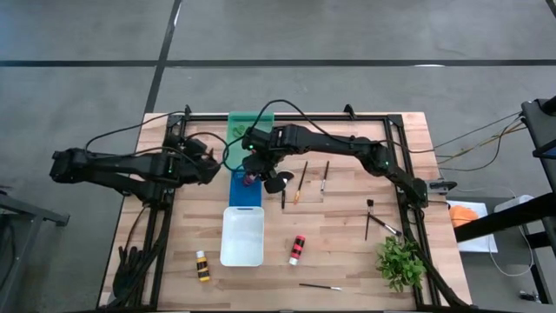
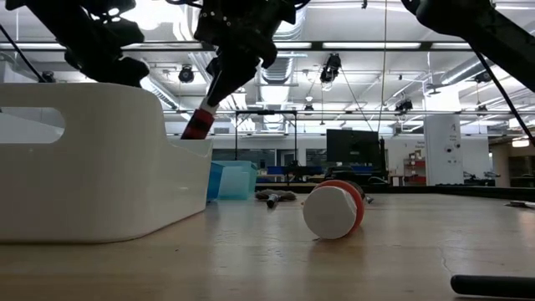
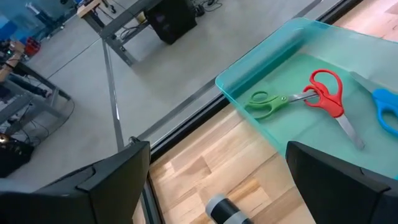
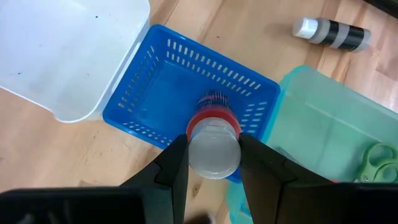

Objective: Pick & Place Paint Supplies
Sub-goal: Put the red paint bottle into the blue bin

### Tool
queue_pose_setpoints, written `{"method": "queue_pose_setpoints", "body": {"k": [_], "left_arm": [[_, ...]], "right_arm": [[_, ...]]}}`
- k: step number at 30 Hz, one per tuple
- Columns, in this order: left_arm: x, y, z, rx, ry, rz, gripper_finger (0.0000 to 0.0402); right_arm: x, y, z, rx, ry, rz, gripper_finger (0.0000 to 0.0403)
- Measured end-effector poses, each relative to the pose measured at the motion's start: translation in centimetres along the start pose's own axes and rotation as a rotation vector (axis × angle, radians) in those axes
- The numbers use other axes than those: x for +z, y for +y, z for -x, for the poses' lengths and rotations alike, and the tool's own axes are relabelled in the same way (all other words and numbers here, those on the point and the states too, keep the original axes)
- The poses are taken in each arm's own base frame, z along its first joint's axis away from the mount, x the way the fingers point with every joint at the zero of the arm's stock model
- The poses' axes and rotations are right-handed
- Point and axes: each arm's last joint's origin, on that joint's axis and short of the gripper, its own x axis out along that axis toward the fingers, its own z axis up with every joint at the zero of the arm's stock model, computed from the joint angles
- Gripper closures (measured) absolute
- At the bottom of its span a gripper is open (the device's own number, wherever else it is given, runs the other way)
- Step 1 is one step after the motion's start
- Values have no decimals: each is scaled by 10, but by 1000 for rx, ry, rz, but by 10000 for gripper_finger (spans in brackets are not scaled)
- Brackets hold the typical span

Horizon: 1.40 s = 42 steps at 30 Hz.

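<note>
A: Right gripper (image 4: pixel 213 163)?
B: Clamped on a red-banded paint bottle (image 4: pixel 213 144), held above the blue basket (image 4: pixel 149 93).
A: Left gripper (image 3: pixel 217 180)?
B: Fingers wide, empty, near the green tray (image 3: pixel 280 68).

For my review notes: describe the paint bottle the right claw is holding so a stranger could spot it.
Start at the blue basket, between the white tray and the green tray. Directly above it, the right claw grips a small paint bottle. It has a red band and, unlike the bottles lying on the table, is off the table.
</note>
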Motion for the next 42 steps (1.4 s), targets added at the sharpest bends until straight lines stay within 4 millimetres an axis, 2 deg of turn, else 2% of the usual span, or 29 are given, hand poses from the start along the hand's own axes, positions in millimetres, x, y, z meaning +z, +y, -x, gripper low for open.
{"method": "queue_pose_setpoints", "body": {"k": [9,14,26,42], "left_arm": [[4,11,7,-23,-49,98,19],[2,13,6,15,-55,81,19],[9,26,13,38,-149,213,19],[9,25,13,13,-137,216,19]], "right_arm": [[1,1,0,17,-14,4,296],[0,1,0,21,-11,-11,296],[2,0,-1,5,-23,1,296],[-8,-8,-12,15,16,17,296]]}}
